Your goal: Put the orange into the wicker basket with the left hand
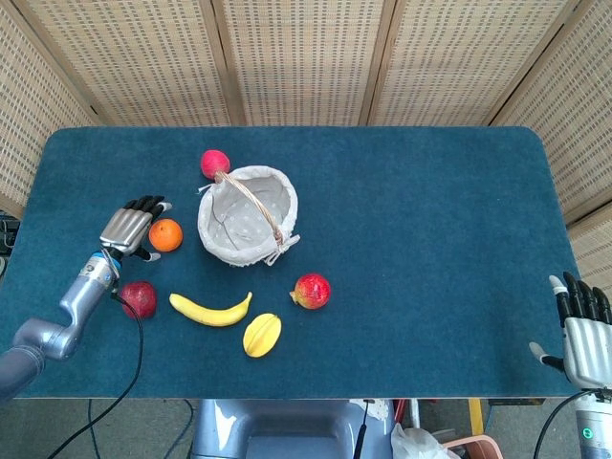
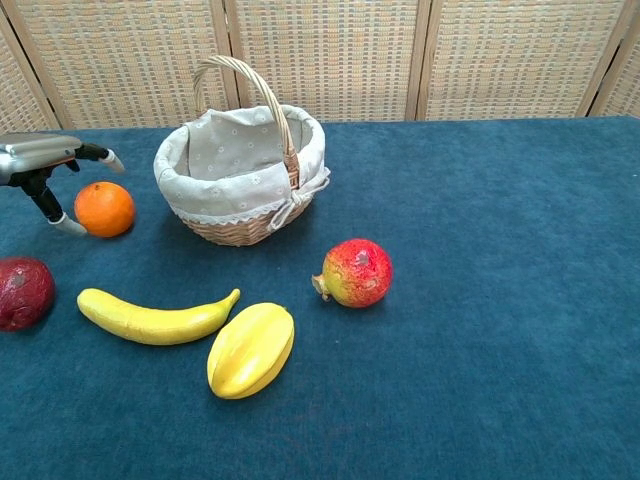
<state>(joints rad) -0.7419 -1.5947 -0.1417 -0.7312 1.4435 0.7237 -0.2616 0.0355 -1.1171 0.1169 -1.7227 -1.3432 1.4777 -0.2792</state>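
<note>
The orange (image 1: 166, 235) (image 2: 104, 209) lies on the blue table just left of the wicker basket (image 1: 251, 251) (image 2: 245, 222), which has a grey cloth lining and an arched handle. My left hand (image 1: 132, 228) (image 2: 45, 165) hovers right beside the orange on its left, fingers spread above it and the thumb low next to it, holding nothing. My right hand (image 1: 582, 330) rests open at the table's near right corner, far from the fruit.
A dark red apple (image 1: 138, 299), a banana (image 1: 211, 311), a yellow starfruit (image 1: 261, 335) and a pomegranate (image 1: 312, 291) lie in front of the basket. Another red fruit (image 1: 214, 163) sits behind it. Wicker screens stand behind the table.
</note>
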